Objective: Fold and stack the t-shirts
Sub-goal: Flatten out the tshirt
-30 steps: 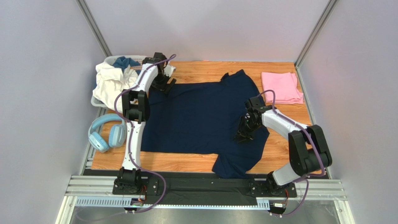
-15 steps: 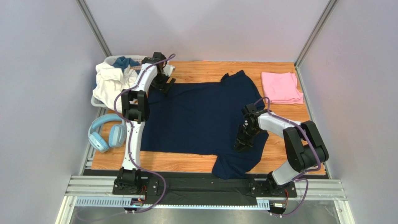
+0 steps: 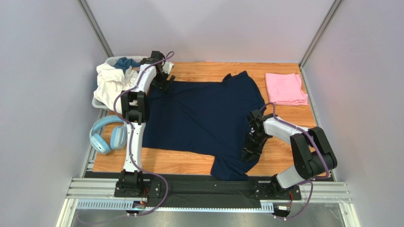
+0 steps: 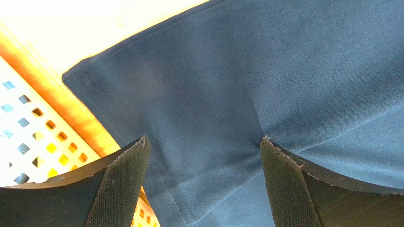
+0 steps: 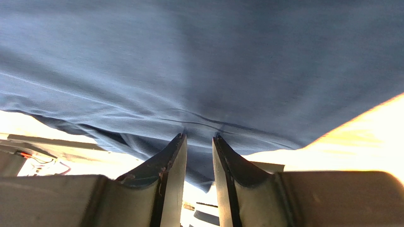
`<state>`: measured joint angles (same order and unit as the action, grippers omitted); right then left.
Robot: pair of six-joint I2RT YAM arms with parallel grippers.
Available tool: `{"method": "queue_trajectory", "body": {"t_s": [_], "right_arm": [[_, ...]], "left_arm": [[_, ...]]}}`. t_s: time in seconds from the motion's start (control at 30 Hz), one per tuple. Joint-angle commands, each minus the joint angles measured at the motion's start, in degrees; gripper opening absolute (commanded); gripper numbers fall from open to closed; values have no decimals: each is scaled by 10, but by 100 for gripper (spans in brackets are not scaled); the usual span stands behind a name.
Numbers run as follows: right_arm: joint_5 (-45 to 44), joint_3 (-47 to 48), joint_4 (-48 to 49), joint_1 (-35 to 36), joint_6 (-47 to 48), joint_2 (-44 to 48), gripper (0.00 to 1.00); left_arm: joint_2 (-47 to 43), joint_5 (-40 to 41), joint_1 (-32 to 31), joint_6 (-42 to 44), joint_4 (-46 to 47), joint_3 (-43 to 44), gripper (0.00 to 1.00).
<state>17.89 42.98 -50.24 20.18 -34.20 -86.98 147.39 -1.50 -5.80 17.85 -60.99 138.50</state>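
Pale lilac walls (image 3: 213, 28) enclose a wooden surface (image 3: 166, 163) where two robot arms work on laundry. A large navy t-shirt (image 3: 204, 113) lies spread across the middle of the surface, reaching from the far left corner toward the near right, where one sleeve bunches at the near edge. A smaller pink t-shirt (image 3: 284, 89) sits folded in the far right corner, well apart from the navy one.

At the far left, the left gripper (image 3: 165, 84) hangs over a corner of the navy shirt with its jaws spread wide. In the wrist view its padded fingers (image 4: 121, 184) stand either side of a hemmed edge of the cloth and grasp nothing.

Near the right edge of the shirt, the right gripper (image 3: 247, 153) points down into the fabric. Its fingers (image 5: 173, 161) are drawn to a narrow gap, with creases in the navy cloth running together at their tips, a pinch of the shirt caught between them.

A laundry basket (image 3: 97, 103) at the far left corner holds white cloth (image 3: 110, 82). Light-blue headphones (image 3: 106, 135) lie by the left edge.
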Motion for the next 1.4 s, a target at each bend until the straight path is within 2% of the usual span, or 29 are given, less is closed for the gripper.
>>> {"method": "queue_trajectory", "body": {"t_s": [0.0, 0.23, 0.43, 0.7, 0.93, 1.17, 1.23, 1.37], "right_arm": [[-12, 1, -16, 3, 7, 23, 32], [-9, 8, -16, 3, -1, 30, 32], [-9, 8, -14, 3, -4, 30, 32], [-1, 2, -12, 3, -11, 37, 32], [17, -25, 13, 3, -25, 32, 31], [18, -39, 22, 3, -27, 33, 31], [18, -38, 24, 3, -26, 31, 31], [21, -36, 29, 3, -26, 28, 31]], "left_arm": [[6, 6, 11, 10, 62, 30, 92], [-6, -9, 11, -3, 59, 31, 93], [-73, -69, 11, -20, 88, -53, 93], [-4, -66, 11, -31, 47, 34, 93], [2, -87, 30, -57, 91, 34, 94], [1, -146, 41, -64, 55, 26, 94], [-5, -142, 41, -62, 60, 5, 94], [15, -115, 39, -48, 39, 18, 94]]}}
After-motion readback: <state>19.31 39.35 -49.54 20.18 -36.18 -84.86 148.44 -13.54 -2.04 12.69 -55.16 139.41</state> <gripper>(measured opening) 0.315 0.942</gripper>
